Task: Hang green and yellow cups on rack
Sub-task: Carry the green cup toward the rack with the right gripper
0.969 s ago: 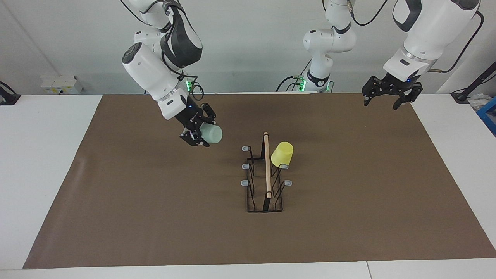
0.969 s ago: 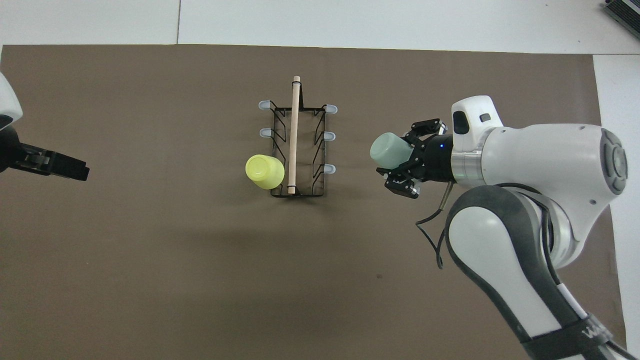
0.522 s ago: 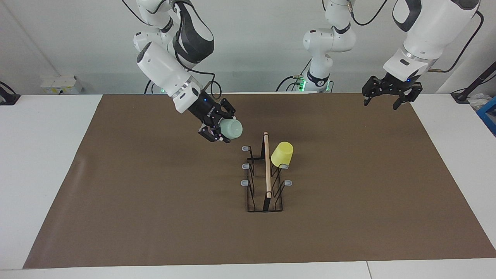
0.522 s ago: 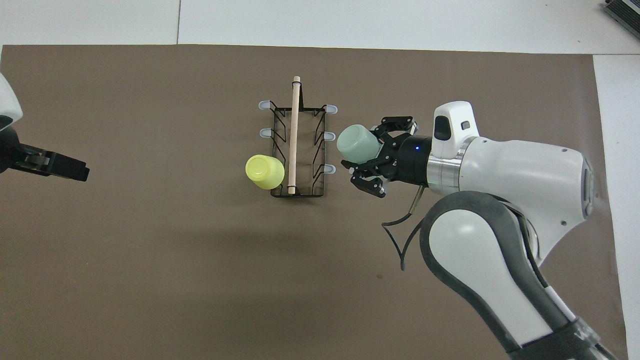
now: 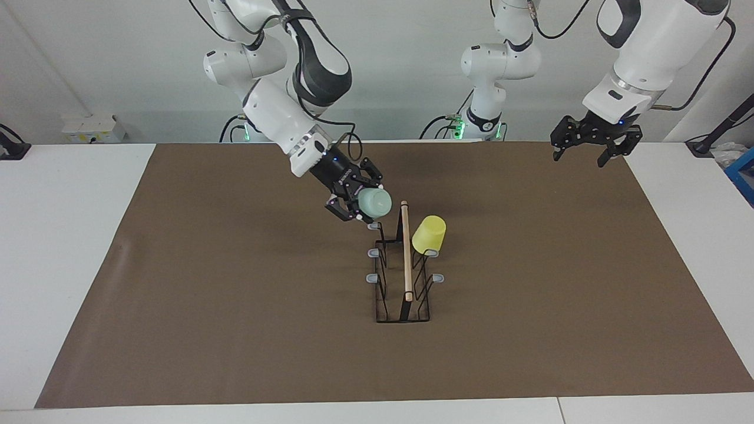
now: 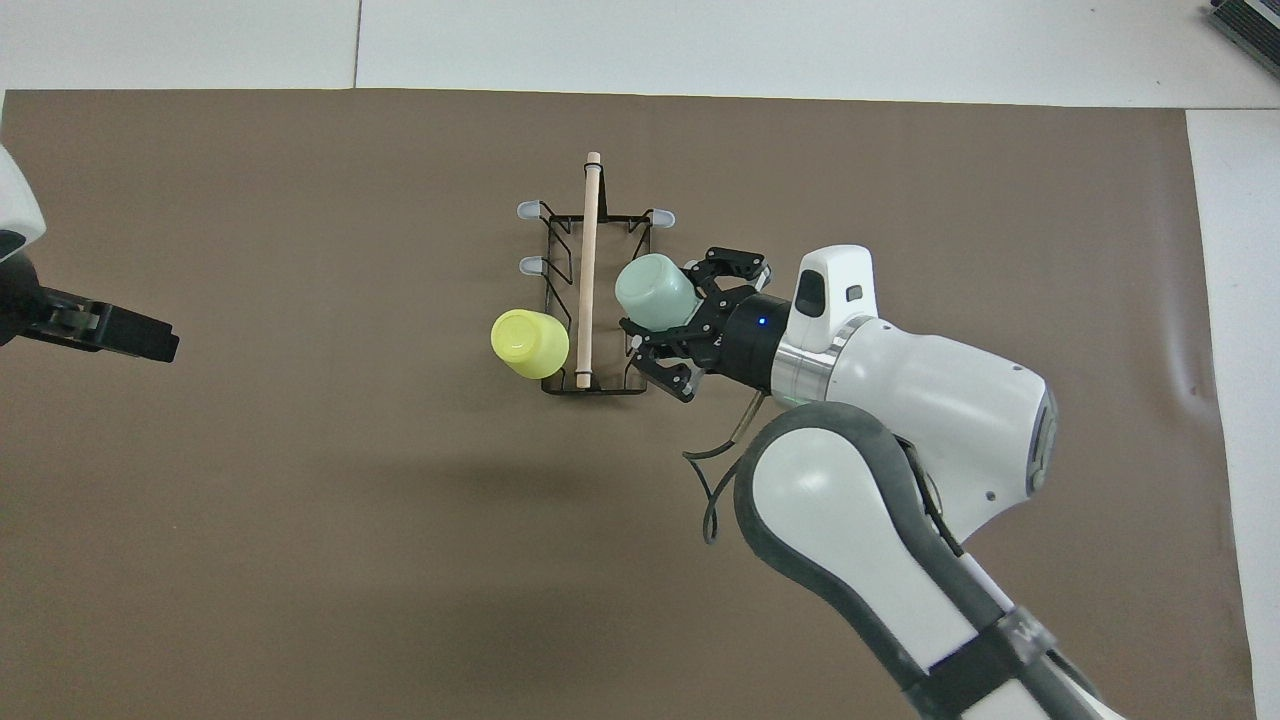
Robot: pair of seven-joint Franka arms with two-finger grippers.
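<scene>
- The right gripper (image 5: 360, 204) clasps the green cup (image 5: 375, 202) over the rack (image 5: 402, 271), above the prongs at the right arm's side; contact looks unlikely, though it's hard to judge.
- The yellow cup (image 5: 429, 234) hangs on a prong at the other side.
- The left gripper (image 5: 589, 148) waits spread wide and empty, over the brown mat (image 5: 235, 294) edge.

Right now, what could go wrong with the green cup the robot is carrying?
The right gripper holds the green cup in the air over the rack's prongs at the right arm's end. If the cup's mouth misses a prong, it may drop onto the mat. It could also bump the wooden dowel, nudge the rack, and shake the hung yellow cup loose.
</scene>
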